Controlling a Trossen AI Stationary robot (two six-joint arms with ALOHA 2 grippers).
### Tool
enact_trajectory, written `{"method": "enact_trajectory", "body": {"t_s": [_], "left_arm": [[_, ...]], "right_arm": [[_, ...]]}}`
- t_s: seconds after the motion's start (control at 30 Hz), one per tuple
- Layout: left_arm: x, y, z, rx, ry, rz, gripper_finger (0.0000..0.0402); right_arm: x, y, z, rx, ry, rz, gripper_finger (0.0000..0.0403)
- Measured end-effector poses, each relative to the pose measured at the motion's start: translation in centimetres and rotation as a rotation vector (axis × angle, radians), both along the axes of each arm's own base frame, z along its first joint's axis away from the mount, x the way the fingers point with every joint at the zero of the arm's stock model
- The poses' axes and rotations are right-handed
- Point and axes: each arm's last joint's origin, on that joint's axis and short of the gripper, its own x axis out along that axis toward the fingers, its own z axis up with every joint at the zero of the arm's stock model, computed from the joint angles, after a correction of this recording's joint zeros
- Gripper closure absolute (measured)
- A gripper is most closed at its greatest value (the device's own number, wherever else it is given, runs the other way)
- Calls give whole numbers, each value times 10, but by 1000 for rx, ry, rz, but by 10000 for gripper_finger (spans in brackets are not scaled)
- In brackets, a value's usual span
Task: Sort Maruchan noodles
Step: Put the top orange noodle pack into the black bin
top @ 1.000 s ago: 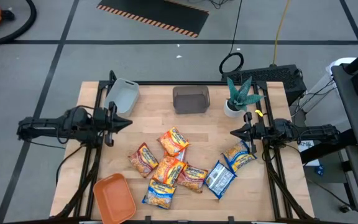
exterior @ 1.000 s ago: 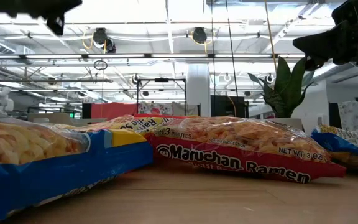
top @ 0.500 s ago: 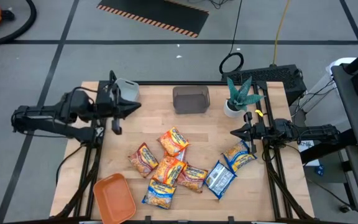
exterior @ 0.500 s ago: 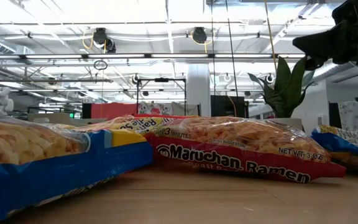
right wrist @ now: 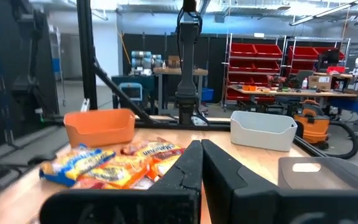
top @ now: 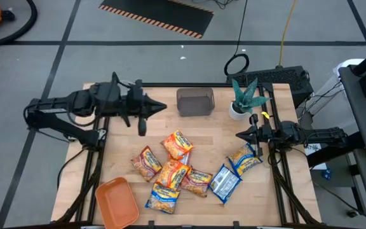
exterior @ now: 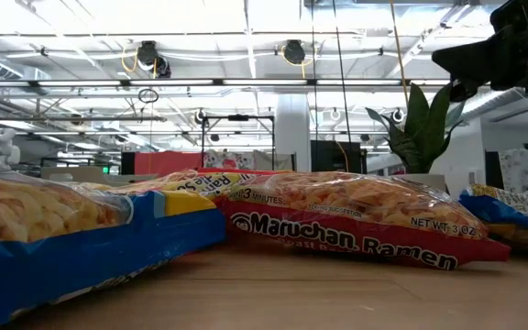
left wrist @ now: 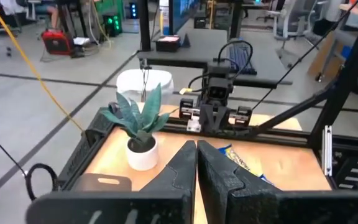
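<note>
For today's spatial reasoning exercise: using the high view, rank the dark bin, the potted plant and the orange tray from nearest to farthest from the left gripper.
1. Dark bin, just beside the left gripper, at the far edge.
2. Potted plant, beyond the bin, toward the right arm.
3. Orange tray, at the near left corner.

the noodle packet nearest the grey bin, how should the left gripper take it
Probably from straight above, pinching the packet across its narrow width near the middle. It lies flat and tilted on the table, overlapping the pile only at its lower end. The left gripper, shut, must open first.
</note>
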Motion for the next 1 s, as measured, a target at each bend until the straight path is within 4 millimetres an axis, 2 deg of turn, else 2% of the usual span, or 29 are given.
{"method": "enact_trajectory", "body": {"t_s": [0.1,0.27,0.37,0.6,0.83,1.0], "left_arm": [[9,1,-5,-24,53,30,382],[20,3,-25,-127,187,80,382],[24,2,-37,-163,277,104,382],[31,6,-63,-173,482,132,360],[33,20,-86,-160,697,191,307],[36,28,-100,-225,805,175,287]], "right_arm": [[0,0,3,67,-30,9,403],[-2,0,9,85,-63,13,403],[-8,-1,34,98,-135,-14,403],[-12,-5,78,110,-115,-142,403],[3,-4,112,70,-67,-149,403],[21,-5,149,101,-45,-204,403]]}}
